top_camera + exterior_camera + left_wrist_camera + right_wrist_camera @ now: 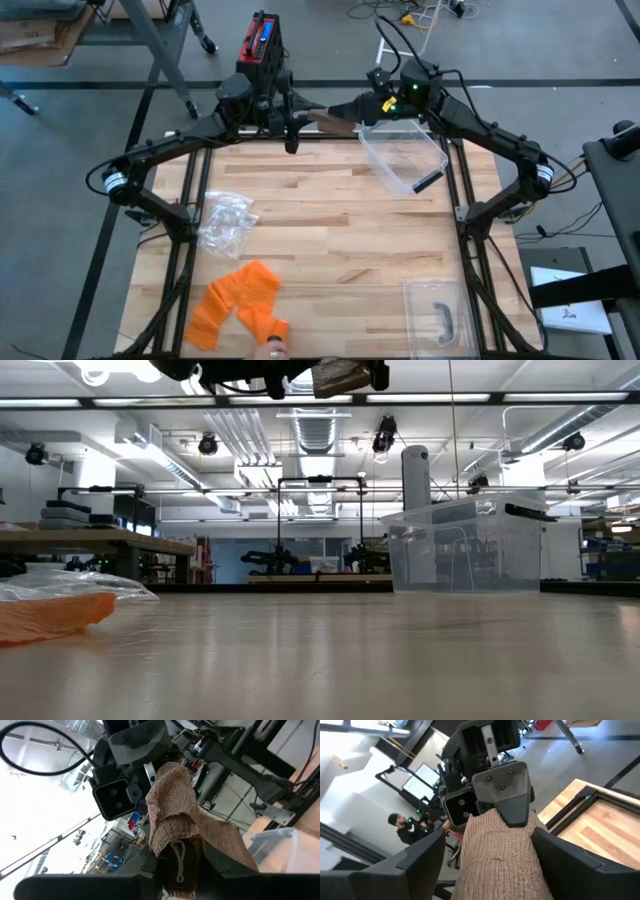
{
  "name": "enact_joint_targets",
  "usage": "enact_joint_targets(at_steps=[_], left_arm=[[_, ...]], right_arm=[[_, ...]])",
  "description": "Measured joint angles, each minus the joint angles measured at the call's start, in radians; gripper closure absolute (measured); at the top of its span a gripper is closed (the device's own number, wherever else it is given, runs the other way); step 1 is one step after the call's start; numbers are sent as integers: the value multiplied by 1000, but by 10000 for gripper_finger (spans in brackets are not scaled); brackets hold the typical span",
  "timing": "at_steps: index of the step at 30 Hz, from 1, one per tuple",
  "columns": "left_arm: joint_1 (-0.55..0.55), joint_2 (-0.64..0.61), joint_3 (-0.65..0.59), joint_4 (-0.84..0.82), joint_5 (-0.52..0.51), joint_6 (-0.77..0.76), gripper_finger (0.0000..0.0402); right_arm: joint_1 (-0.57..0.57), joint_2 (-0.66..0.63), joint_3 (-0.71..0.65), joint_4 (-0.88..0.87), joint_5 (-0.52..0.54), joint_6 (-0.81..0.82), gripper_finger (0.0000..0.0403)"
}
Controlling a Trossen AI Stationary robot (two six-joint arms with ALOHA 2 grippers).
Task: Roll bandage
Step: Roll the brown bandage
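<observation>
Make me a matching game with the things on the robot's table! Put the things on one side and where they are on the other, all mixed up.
Things:
1. bandage
2. orange cloth
3. clear bin
4. crumpled plastic bag

Places:
A. standing at the table's far right part
B. held up in the air between the left gripper and the right gripper
C. lying at the table's near left edge
D. on the table's left side, just beyond the orange cloth

Right pairs: 1-B, 2-C, 3-A, 4-D
</observation>
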Motion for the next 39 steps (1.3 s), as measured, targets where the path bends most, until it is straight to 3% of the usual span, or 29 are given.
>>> enact_joint_targets(at_steps=[12, 20, 28, 34, 39], left_arm=[[-10, -3, 1, 38, 16, -60, 345], [-11, -7, 0, -1, -19, 91, 334], [-12, -8, 0, -5, -48, 102, 339], [-13, -3, -1, -5, -54, 78, 313], [-12, -1, -3, -13, -67, -32, 290]], right_arm=[[2, 1, -1, -20, 4, -87, 92], [2, 1, -2, 11, 18, -14, 101], [6, 1, -2, 7, 29, 6, 112], [6, 1, -2, 2, 26, -14, 135], [7, 1, -2, 1, 16, -79, 184]])
